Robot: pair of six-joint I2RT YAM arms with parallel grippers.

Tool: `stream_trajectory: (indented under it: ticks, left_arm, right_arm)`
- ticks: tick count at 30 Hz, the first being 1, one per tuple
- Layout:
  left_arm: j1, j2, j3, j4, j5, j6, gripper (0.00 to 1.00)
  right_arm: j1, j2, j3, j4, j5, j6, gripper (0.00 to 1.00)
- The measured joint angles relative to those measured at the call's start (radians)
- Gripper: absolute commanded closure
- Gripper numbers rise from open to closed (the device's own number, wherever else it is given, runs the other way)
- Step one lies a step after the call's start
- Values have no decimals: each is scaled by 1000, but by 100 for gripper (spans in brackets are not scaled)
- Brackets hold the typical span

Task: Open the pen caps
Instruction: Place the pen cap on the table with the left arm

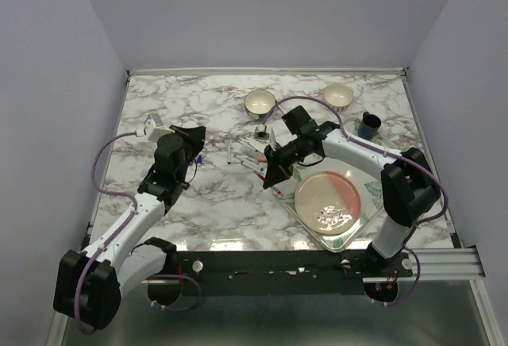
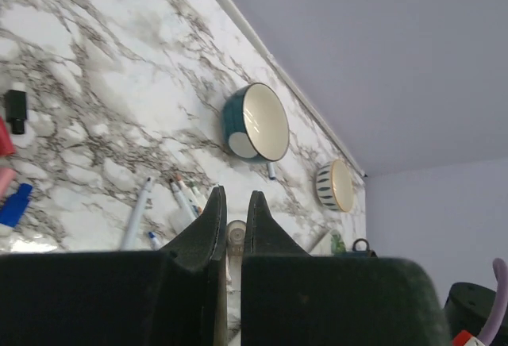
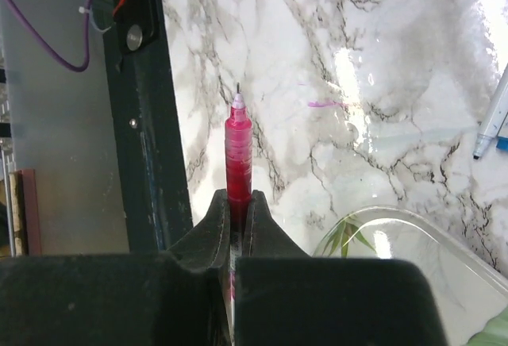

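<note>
Right wrist: my right fingers (image 3: 238, 199) clamp red pen (image 3: 238, 151), axis straight ahead, nib bare. Left fingers (image 2: 236, 195) pinch pale piece (image 2: 236, 235); blue cap (image 2: 14, 205) lies loose on table (image 2: 95, 60) near them.

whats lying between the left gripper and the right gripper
Loose white-barrelled pens on the marble table, seen in the top external view.

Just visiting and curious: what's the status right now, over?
Left gripper shut on something pale. Right gripper shut on red pen, tip bare, uncapped. More pens loose on table.
</note>
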Motion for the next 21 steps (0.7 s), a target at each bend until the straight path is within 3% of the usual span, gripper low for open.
stream_trajectory:
  ticks: [9,21]
  left_arm:
    - [56,-8,13,-196,19,131,100]
    - [97,290,68,-338,18,261,100]
  right_arm:
    - [3,16,0,-6,60,24,99]
    - [3,33,0,-6,80,31,99]
